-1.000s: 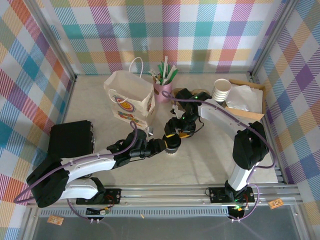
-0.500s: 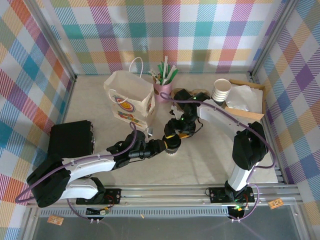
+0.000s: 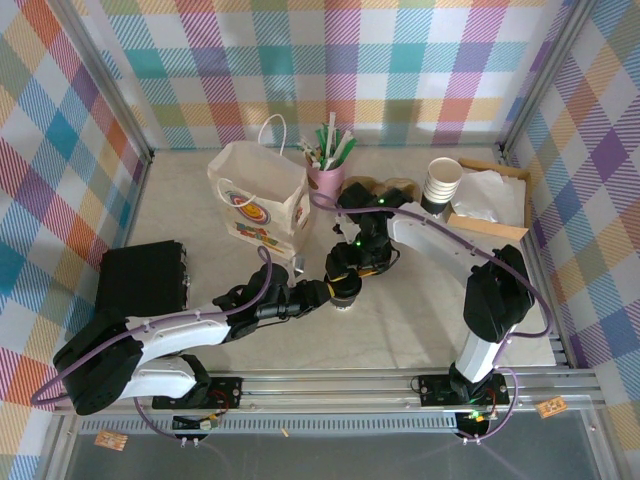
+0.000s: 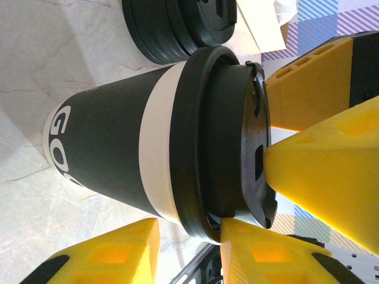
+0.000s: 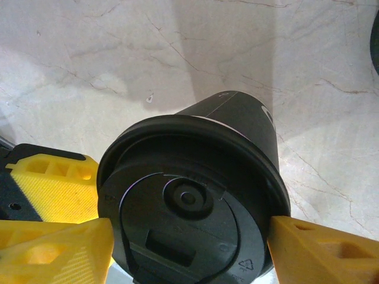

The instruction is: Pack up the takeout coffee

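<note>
the top view looks down from high behind the near edge, taking in the whole surface [image 3: 180,205]. the left wrist view sits close beside the coffee cup [image 4: 112,148], side-on. the right wrist view looks closely down onto its lid [image 5: 189,219]. all three share the cup, near mid-surface.

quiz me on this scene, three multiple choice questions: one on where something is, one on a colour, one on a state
1. In the top view, relative to the paper bag, the cup of straws stands:
A) inside it
B) just right of it
C) far left of it

2. The cup of straws is:
A) blue
B) pink
C) black

3. The takeout coffee is:
A) lidless
B) crushed flat
C) capped with its black lid

Answers:
1 B, the cup stands by the bag's right edge.
2 B, its wall is pink.
3 C, both wrist views show the lid on the cup.
</note>
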Motion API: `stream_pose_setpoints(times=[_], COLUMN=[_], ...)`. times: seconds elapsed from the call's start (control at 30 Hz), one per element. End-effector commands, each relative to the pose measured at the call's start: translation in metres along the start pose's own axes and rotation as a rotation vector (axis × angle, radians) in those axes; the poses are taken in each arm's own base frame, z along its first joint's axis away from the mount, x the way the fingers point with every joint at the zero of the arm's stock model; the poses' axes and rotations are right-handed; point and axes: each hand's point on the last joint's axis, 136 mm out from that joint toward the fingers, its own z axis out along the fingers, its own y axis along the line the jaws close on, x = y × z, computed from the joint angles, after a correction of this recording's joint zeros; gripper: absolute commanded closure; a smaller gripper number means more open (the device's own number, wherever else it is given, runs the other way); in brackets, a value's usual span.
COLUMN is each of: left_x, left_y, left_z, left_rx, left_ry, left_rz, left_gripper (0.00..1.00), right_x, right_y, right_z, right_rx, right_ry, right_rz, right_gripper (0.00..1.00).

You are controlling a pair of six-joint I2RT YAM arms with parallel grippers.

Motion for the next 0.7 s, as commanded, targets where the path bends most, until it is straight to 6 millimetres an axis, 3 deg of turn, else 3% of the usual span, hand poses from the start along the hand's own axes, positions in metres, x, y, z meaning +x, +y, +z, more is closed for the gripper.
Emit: stream_pose_setpoints(times=[0.0,0.33,0.67], left_x=[0.012,0.02,0.023], left_y=[0.054,0.065,0.08], left_z=[0.001,0.01,0.0], left_rx=[-0.156,-0.169,-0.194], left_ry=[0.019,0.063,0.035], left_rz=[-0.057,-0.072,-0.09], left_gripper=[0.69,0.71,0.71], right_x=[0.027,0.035,0.039], right_y=[-0.01,-0.012,-0.013], right_z=[0.022,0.032,0.037], right_rx=[0.062,0.129,0.173], right_ry=[0.144,0.186,0.202], right_rz=[0.006,-0.043,-0.075], right_gripper=[0.3,0.3,0.3])
